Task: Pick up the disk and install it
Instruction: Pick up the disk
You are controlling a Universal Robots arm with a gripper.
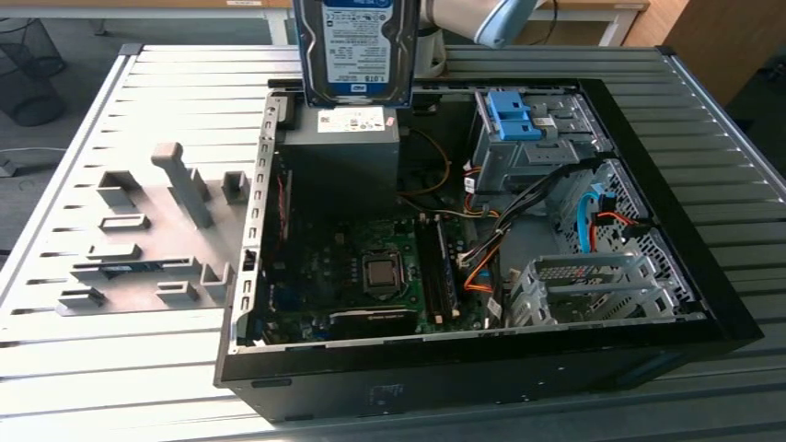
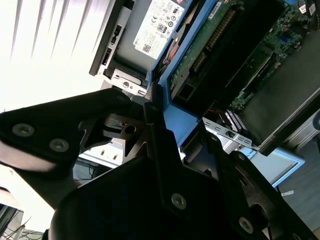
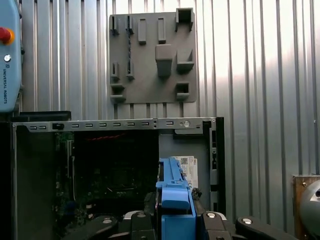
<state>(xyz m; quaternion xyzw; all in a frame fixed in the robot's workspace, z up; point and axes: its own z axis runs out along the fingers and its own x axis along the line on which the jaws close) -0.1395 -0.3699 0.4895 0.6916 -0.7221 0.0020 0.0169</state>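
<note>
The disk (image 1: 353,51), a silver drive with a white-and-blue label, hangs upright above the far left corner of the open computer case (image 1: 687,276), over the grey power-supply box (image 1: 338,147). In the second wrist view my gripper (image 2: 155,107) is shut on the blue frame at the disk's (image 2: 210,50) end, and the drive's green circuit board faces the camera. In the first wrist view the disk's blue frame (image 3: 175,192) stands edge-on between the black fingers (image 3: 142,222). Part of the arm (image 1: 485,18) shows behind the disk.
Inside the case lie the motherboard (image 1: 368,276), a drive bay holding a bare blue bracket (image 1: 514,115), a metal drive cage (image 1: 590,285) and loose cables. A grey fixture plate (image 1: 135,249) with upright pegs sits on the slatted table at the exterior view's left.
</note>
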